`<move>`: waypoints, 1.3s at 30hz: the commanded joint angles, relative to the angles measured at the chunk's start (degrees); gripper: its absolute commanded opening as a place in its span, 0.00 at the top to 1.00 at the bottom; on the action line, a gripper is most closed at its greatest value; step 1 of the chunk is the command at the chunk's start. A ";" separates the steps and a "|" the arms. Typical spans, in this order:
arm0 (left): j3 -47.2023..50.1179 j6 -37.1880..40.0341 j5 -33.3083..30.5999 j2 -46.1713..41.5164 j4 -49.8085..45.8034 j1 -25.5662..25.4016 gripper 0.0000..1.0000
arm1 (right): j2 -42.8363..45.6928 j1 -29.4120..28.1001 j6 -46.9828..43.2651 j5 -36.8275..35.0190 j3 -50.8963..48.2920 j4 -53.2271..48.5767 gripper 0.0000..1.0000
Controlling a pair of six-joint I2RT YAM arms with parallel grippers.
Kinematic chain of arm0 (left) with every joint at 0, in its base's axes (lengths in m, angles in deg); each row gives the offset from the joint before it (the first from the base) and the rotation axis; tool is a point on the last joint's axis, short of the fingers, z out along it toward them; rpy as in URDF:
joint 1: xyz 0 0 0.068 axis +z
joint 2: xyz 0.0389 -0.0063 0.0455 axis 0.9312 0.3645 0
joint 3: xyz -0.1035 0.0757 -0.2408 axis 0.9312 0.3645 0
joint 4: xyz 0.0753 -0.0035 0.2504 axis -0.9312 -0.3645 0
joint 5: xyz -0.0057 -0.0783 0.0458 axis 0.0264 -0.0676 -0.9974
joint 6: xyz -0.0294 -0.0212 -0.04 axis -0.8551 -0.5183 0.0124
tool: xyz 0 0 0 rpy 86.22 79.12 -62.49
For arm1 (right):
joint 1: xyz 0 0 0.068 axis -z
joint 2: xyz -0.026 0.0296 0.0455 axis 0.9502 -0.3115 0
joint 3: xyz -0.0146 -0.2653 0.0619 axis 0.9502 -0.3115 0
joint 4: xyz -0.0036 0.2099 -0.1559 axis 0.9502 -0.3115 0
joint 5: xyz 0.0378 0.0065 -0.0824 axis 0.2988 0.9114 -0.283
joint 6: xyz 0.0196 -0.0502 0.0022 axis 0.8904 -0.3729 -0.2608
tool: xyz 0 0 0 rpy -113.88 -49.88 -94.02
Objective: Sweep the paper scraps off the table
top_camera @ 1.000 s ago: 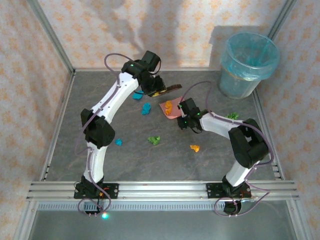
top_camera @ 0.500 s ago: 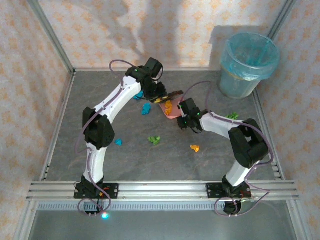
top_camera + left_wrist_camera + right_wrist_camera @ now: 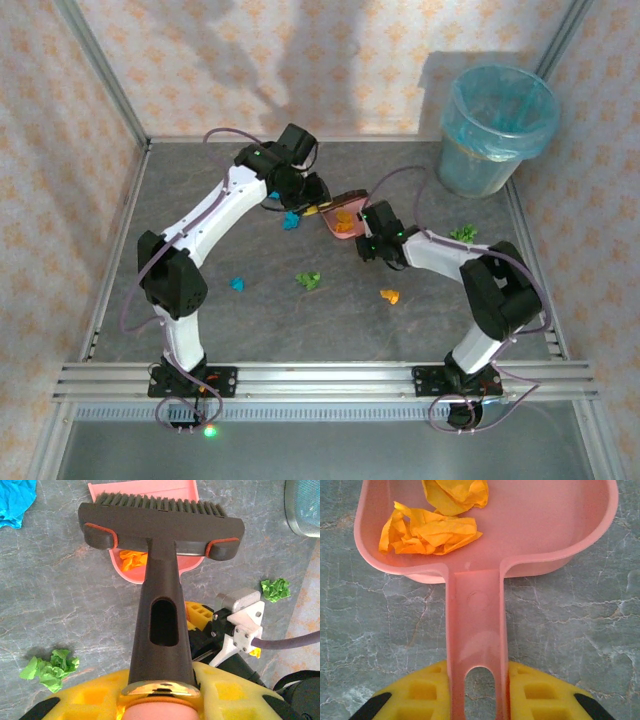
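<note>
My left gripper (image 3: 308,192) (image 3: 160,695) is shut on the handle of the dark brown hand brush (image 3: 160,527), whose head lies across the pink dustpan (image 3: 345,220) (image 3: 186,565). My right gripper (image 3: 372,234) (image 3: 477,690) is shut on the dustpan's handle (image 3: 476,625). Two orange paper scraps (image 3: 427,532) lie inside the pan (image 3: 545,525). On the table (image 3: 260,320), loose scraps remain: blue (image 3: 291,220) (image 3: 15,500), blue, blue (image 3: 237,284), green (image 3: 309,281) (image 3: 50,665), orange (image 3: 390,296) and green (image 3: 463,234) (image 3: 275,589).
A light blue bin (image 3: 497,128) with a plastic liner stands at the back right corner. Aluminium rails (image 3: 330,378) edge the table at the front and sides, and patterned walls close it in.
The left arm's elbow has swung left and lower while the brush stays at the dustpan's mouth. The dustpan has stayed in place. Loose scraps have not moved.
</note>
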 commanded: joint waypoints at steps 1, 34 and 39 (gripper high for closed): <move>-5.50 1.37 -2.36 -0.97 -3.30 0.95 1.00 | 3.79 0.44 -0.73 -0.62 -1.87 3.61 1.00; 35.14 21.11 -34.29 -51.19 -7.93 5.60 1.00 | 14.46 -1.21 18.46 -11.26 22.01 -27.03 1.00; 41.71 19.50 -33.78 -53.47 -7.72 5.62 1.00 | 12.73 -1.21 17.58 -15.35 32.26 -34.37 1.00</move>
